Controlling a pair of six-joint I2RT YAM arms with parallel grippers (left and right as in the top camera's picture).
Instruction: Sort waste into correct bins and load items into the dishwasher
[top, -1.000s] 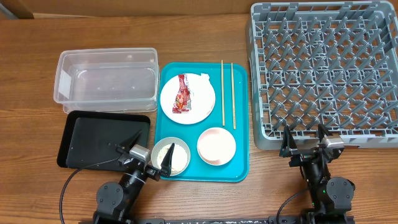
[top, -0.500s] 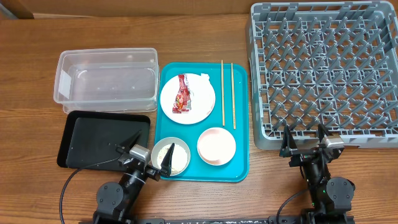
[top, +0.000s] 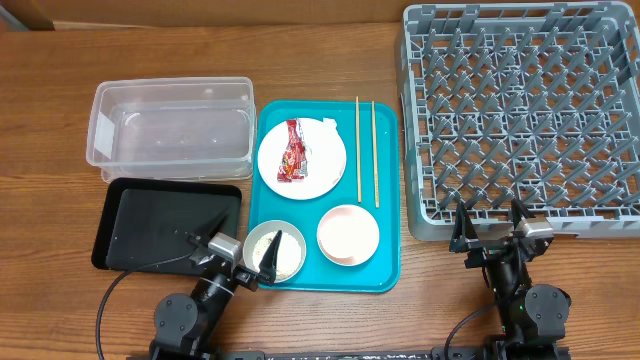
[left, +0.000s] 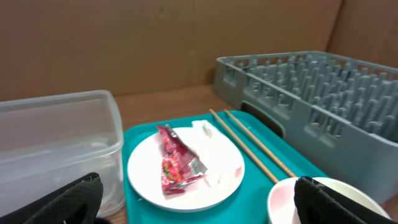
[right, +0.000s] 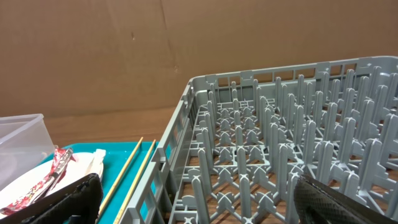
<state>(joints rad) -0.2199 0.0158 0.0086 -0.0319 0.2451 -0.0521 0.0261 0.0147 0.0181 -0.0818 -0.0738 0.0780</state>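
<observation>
Wooden tabletop (top: 60, 80): I see the left tool (left: 196, 186) spread wide near the metal bowl (top: 287, 256), and the right tool (top: 488, 228) parted before the dish rack (top: 520, 100).

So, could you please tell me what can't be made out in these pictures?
Metal bowl, overhead: partly under the left tool; contents too small to tell.
Pink bowl, left wrist view: cut off by the bottom edge.
Plate, right wrist view: cut off by the left edge and the right tool.
Black tray: outside both wrist views.
</observation>
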